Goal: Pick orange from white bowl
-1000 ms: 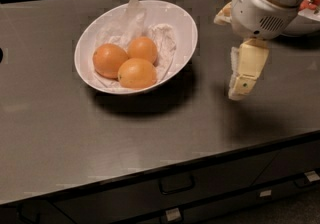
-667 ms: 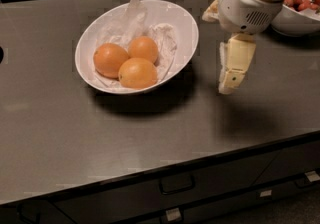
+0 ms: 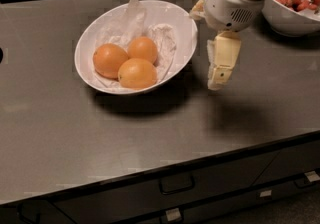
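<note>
Three near-identical oranges lie in the white bowl (image 3: 180,23), which is lined with crumpled white paper: one at the left (image 3: 109,60), one at the back (image 3: 142,49), one at the front (image 3: 137,73). The bowl sits on the grey counter. My gripper (image 3: 218,79) hangs from the white arm just right of the bowl's rim, above the counter, pointing down. It holds nothing and touches no orange.
A deeper white bowl (image 3: 286,21) with small red fruits stands at the back right, partly behind the arm. The counter's front edge (image 3: 165,175) runs above dark drawers with handles. A dark tiled wall rises behind.
The gripper and arm have moved left, from well right of the bowl to close beside its right rim. The oranges and bowl have not moved.
</note>
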